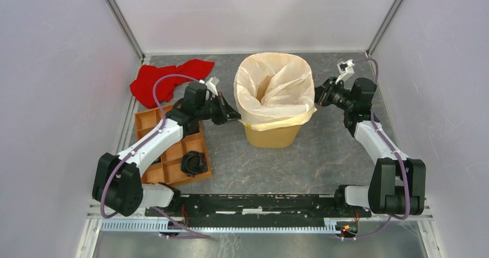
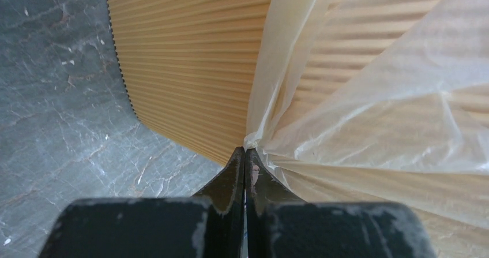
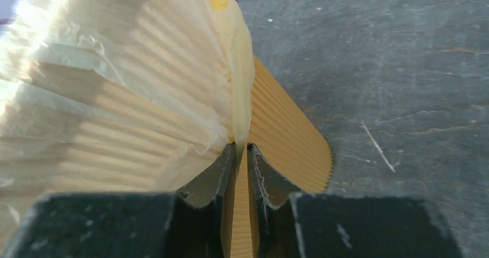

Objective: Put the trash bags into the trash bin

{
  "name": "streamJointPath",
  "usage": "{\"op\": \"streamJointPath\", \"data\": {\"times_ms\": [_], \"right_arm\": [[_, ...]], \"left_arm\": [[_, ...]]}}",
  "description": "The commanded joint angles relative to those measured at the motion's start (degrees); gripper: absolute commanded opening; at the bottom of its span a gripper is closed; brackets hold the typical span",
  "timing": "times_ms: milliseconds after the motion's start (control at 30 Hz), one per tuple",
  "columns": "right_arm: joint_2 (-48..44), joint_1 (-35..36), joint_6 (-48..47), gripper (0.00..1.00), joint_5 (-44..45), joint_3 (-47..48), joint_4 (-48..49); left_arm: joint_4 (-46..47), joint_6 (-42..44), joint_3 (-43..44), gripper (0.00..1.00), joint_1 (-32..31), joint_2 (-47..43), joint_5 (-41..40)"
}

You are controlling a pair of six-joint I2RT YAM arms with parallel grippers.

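Note:
The trash bin (image 1: pixel 271 135), an orange-yellow ribbed wastebasket, stands upright mid-table. The cream translucent trash bag (image 1: pixel 274 88) sits inside it, its mouth folded out over the rim. My left gripper (image 1: pixel 235 115) is at the bin's left side, jaws shut (image 2: pixel 245 149) on a pinch of the bag's edge (image 2: pixel 369 113) against the bin wall (image 2: pixel 184 56). My right gripper (image 1: pixel 318 96) is at the bin's right side. Its jaws (image 3: pixel 241 145) are nearly closed on the bag's hem (image 3: pixel 115 96), with a narrow gap that shows the bin wall (image 3: pixel 288 142).
A red cloth (image 1: pixel 167 79) lies at the back left. A flat orange compartment tray (image 1: pixel 151 119) with a black item (image 1: pixel 194 163) lies under my left arm. Grey walls enclose the table on three sides.

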Motion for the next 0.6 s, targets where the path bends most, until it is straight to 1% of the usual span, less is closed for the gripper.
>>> {"op": "streamJointPath", "data": {"times_ms": [0, 33, 67, 133, 167, 200, 233, 267, 400, 467, 567], "right_arm": [[-0.5, 3.1, -11.8, 0.20, 5.7, 3.4, -11.7], [-1.1, 3.2, -15.6, 0.24, 10.0, 5.5, -17.9], [-1.9, 3.1, -18.9, 0.30, 14.8, 7.6, -24.3], [-4.2, 3.1, -24.1, 0.44, 24.8, 10.3, -32.8], [-6.0, 3.9, -25.6, 0.51, 30.1, 10.9, -35.9], [-7.7, 4.8, -26.4, 0.57, 34.1, 11.2, -38.0], [-9.9, 5.3, -26.8, 0.63, 37.5, 11.2, -39.3], [-12.3, 5.7, -26.8, 0.67, 39.8, 11.1, -40.6], [-19.8, 7.2, -27.4, 0.76, 43.4, 13.4, -48.2], [-23.9, 7.3, -27.8, 0.84, 40.7, 13.0, -51.4], [-29.2, 7.3, -28.1, 0.92, 33.0, 12.5, -55.6]], "left_arm": [[2.8, -2.5, -1.2, 0.02, -2.3, -1.5, 0.7], [2.0, -2.0, -1.0, 0.02, -2.3, -1.7, 0.3], [0.9, -1.3, -0.6, 0.02, -2.3, -1.9, -0.4], [-0.5, -0.4, -0.1, 0.02, -2.3, -2.7, -1.4], [-1.0, 0.0, 0.1, 0.02, -2.3, -3.1, -1.5], [-1.7, 0.4, 0.5, 0.02, -2.3, -3.3, -1.6], [-2.4, 0.8, 0.9, 0.02, -2.3, -3.5, -1.6], [-2.7, 1.0, 1.2, 0.02, -2.4, -3.6, -1.3], [-3.2, 1.1, 1.8, 0.02, -2.3, -4.1, 0.0], [-3.8, 1.4, 2.4, 0.02, -2.3, -4.3, 0.5], [-4.3, 1.9, 3.1, 0.02, -2.3, -4.6, 0.9]]}}
